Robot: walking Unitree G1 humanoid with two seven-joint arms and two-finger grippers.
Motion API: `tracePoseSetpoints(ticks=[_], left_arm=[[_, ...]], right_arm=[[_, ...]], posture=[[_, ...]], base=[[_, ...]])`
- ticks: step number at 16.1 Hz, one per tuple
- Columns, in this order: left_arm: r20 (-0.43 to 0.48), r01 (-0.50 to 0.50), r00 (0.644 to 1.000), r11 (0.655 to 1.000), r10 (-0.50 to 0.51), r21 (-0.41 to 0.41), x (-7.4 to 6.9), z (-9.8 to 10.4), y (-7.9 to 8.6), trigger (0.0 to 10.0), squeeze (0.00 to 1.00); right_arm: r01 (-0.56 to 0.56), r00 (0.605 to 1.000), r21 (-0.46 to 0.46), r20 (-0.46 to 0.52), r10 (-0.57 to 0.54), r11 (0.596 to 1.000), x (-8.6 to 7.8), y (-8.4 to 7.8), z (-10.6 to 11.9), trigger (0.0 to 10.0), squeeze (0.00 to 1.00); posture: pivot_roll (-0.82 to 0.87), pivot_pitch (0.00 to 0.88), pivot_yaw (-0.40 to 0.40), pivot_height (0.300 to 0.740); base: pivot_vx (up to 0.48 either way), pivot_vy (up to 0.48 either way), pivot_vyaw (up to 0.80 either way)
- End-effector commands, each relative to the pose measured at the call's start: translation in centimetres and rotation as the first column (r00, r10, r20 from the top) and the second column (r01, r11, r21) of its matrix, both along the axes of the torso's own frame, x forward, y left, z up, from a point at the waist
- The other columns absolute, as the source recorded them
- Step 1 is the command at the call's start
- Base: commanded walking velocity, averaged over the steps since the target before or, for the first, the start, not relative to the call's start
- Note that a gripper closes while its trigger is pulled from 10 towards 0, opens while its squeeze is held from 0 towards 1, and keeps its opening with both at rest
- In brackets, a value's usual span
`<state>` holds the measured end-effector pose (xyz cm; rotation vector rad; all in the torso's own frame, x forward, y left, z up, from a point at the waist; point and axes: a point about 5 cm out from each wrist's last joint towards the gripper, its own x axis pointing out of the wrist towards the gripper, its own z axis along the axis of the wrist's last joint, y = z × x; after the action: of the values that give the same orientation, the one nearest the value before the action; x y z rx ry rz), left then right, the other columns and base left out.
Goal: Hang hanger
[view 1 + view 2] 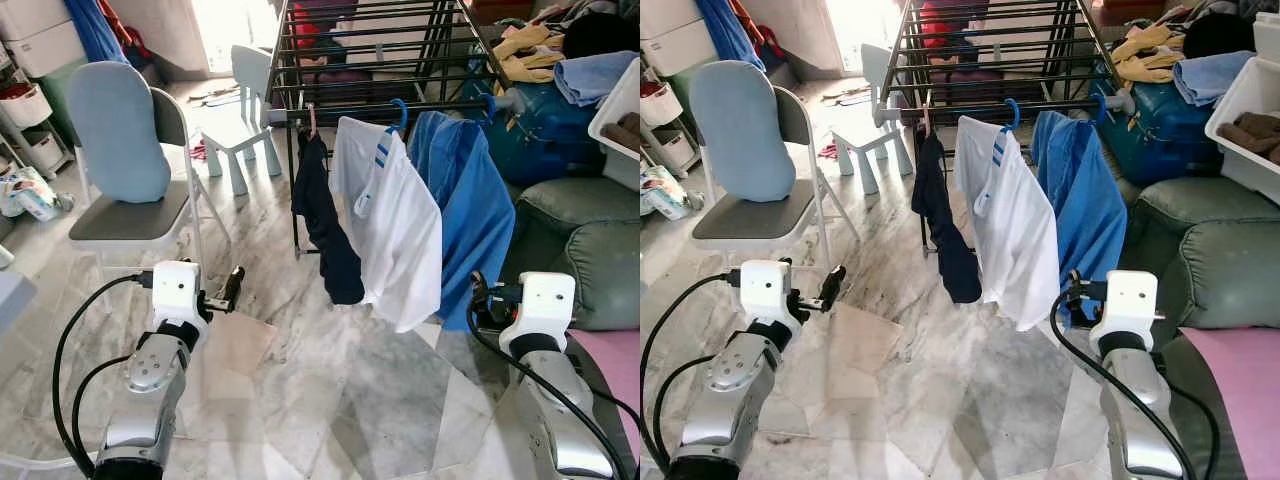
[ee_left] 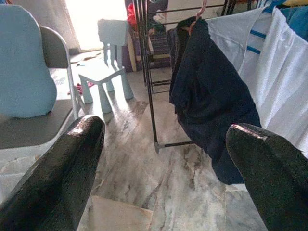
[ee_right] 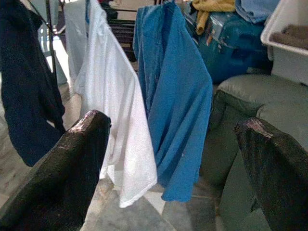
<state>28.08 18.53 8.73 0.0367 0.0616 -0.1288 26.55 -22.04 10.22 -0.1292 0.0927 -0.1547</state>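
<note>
Both tools, left tool (image 1: 232, 287) and right tool (image 1: 478, 297), hang wide open and empty below the rack (image 1: 380, 45), where the blue hanger (image 1: 397, 112) carries a light, floppy white shirt (image 1: 385, 215), best gripped at its stiff hook.

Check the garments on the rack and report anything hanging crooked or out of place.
The white shirt hangs skewed on its blue hanger, slumping toward the blue shirt and overlapping it. The dark garment sags in a bunch. Nothing lies fallen on the floor beneath the rack.
</note>
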Motion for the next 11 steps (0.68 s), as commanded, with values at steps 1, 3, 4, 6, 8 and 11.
tracePoseSetpoints(ticks=[1, 3, 4, 6, 8, 11], left_arm=[[-0.005, -0.023, 1.0, 1.0, 0.023, -0.01, -0.5, -0.1, 0.5, 10.0, 0.0], [-0.021, -0.041, 0.999, 0.999, 0.04, -0.014, -1.9, -0.6, 0.8, 10.0, 0.0], [-0.033, -0.057, 0.998, 0.998, 0.056, -0.013, -2.9, -1.0, 1.0, 10.0, 0.0], [-0.04, -0.062, 0.997, 0.998, 0.062, -0.009, -3.4, -1.2, 1.0, 10.0, 0.0], [-0.05, -0.058, 0.997, 0.998, 0.057, -0.011, -3.5, -1.5, 0.7, 10.0, 0.0], [-0.037, -0.039, 0.999, 0.999, 0.038, -0.028, -3.1, -1.1, 0.1, 10.0, 0.0]], right_arm=[[-0.029, 1.0, -0.027, 0.003, 0.029, 0.999, 0.1, 0.5, 0.4, 10.0, 0.0], [-0.083, 0.997, 0.01, -0.006, 0.083, 0.997, -0.1, 0.9, 0.2, 10.0, 0.0], [-0.1, 0.995, 0.018, -0.025, 0.1, 0.995, -0.3, 1.1, -0.1, 10.0, 0.0], [-0.127, 0.99, 0.034, -0.054, 0.128, 0.991, -0.5, 1.7, -0.6, 10.0, 0.0], [-0.209, 0.977, 0.008, -0.047, 0.209, 0.978, -0.7, 3.0, -0.4, 10.0, 0.0], [-0.184, 0.982, 0.063, -0.026, 0.185, 0.981, -0.9, 3.0, -0.3, 10.0, 0.0]], posture=[[-0.19, 0.0, 0.046, 0.74], [-0.17, 0.0, 0.023, 0.74], [-0.16, 0.0, 0.007, 0.74], [-0.16, 0.0, 0.006, 0.74], [-0.16, 0.0, 0.009, 0.74], [-0.17, 0.0, 0.017, 0.74]], base=[[0.0, 0.0, 0.0], [0.0, 0.0, 0.0], [0.0, 0.0, 0.0], [0.0, 0.0, 0.0], [0.0, 0.0, 0.0], [0.0, 0.0, 0.0]])
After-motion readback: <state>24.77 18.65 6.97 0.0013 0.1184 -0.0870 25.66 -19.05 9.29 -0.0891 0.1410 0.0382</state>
